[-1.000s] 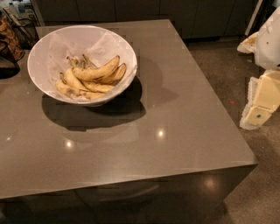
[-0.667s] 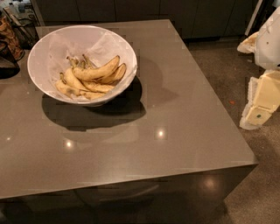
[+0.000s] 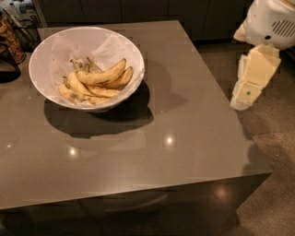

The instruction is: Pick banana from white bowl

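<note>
**Grey table, bowl at its far left, gripper at the right edge**

A broad, glossy grey-brown table (image 3: 184, 138) fills most of the view, with dark cabinets (image 3: 138, 9) behind it and a speckled floor (image 3: 276, 156) along its right side. The near edge runs across the bottom of the frame and meets the right edge at a sharp corner low on the right. The far edge lies just behind the bowl. The whole middle and right of the tabletop is bare apart from two small glints of light and the bowl's shadow, so there is a wide flat stretch between the bowl and the right edge.

The white bowl (image 3: 46, 50) stands near the far left corner, upright, with crinkled paper lining (image 3: 110, 46) showing on its inner wall. The banana (image 3: 103, 75) lies on top of the pile inside, curved, its tip rising toward the bowl's right rim. A shorter banana with a dark edge (image 3: 123, 78) lies just beside it, and paler bananas (image 3: 76, 92) lie beneath.

The gripper (image 3: 249, 83) hangs high at the table's right edge, pointing downward below the robot's white body (image 3: 272, 20). It is well apart from the banana, which sits across the table to its left. It holds nothing that can be seen, and it stands fully open.
</note>
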`<control>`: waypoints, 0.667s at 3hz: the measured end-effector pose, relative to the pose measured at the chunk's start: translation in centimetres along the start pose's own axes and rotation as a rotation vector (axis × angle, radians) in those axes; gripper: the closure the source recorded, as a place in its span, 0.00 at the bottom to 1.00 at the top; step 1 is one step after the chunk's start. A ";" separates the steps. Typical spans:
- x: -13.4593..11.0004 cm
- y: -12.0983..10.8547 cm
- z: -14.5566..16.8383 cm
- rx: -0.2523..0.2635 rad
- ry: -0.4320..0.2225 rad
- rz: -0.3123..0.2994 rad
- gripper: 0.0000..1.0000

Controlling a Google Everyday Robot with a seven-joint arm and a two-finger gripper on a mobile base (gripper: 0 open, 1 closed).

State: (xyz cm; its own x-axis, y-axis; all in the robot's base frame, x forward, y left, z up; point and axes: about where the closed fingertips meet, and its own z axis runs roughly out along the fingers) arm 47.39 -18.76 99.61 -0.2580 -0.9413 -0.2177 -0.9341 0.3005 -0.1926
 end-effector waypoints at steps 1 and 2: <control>-3.1 -1.8 0.0 -0.008 -0.003 -0.038 0.00; -3.9 -2.3 -0.2 0.020 -0.027 -0.043 0.00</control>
State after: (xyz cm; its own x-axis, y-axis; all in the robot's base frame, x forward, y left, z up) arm 50.54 -15.81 101.07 -0.2105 -0.9492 -0.2339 -0.9392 0.2628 -0.2211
